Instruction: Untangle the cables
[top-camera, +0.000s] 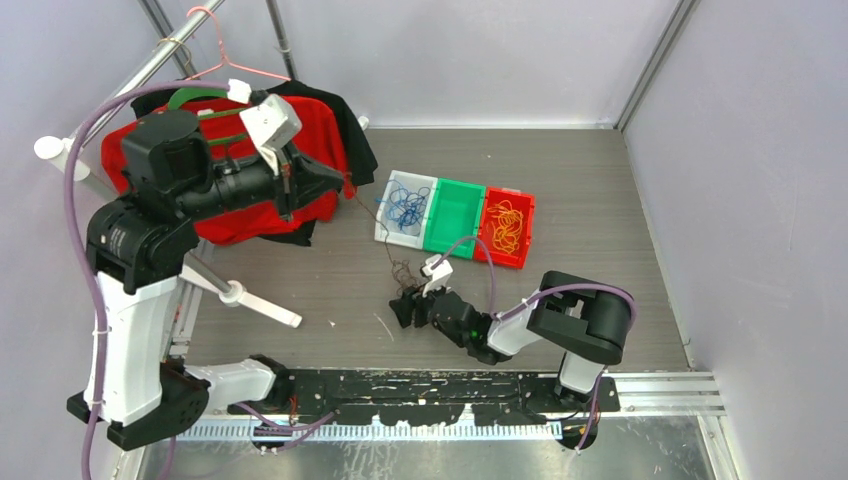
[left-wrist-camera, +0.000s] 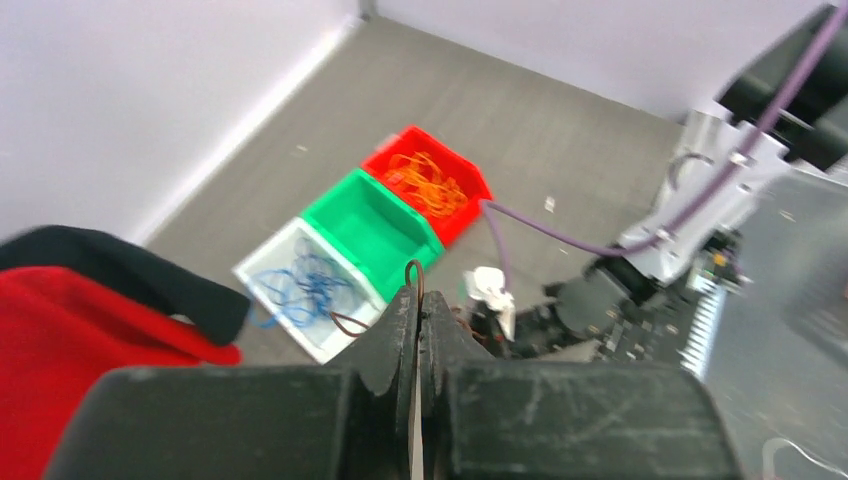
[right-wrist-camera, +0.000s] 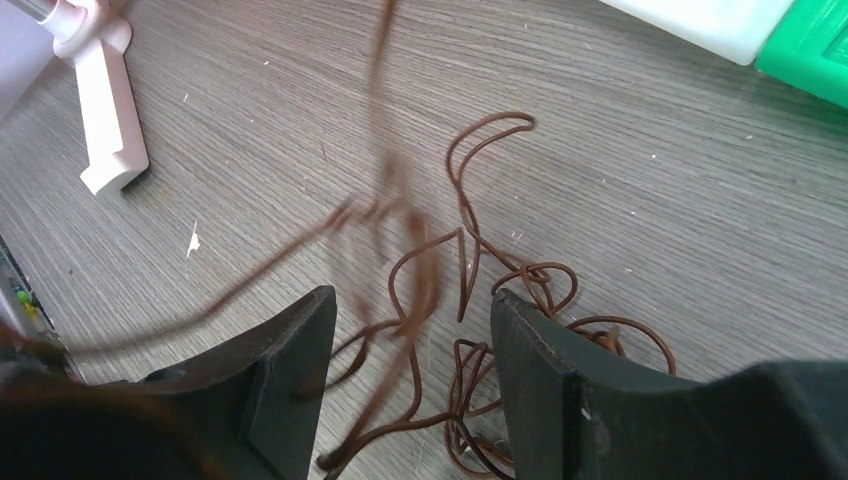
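This is looking like a robotics lab test cell. Plain lilac walls (top-camera: 450, 60) are enclosing a wood-grain counter (top-camera: 600, 170). Two robot arms, left (top-camera: 130, 320) and right (top-camera: 580, 320), are sitting bolted by an aluminium rail (top-camera: 660, 385) at its near edge. A white bin (top-camera: 381, 228), a green bin (top-camera: 455, 210) and a red bin (top-camera: 527, 215) are lining up, some holding sorted cables (top-camera: 405, 208). A red garment (top-camera: 240, 215) is hanging from a metal rack (top-camera: 160, 50).

Three bins (top-camera: 455, 215) sit in a row on the desk (top-camera: 600, 200); loose cables (top-camera: 404, 272) lie before them, clothes (top-camera: 322, 140) far left.
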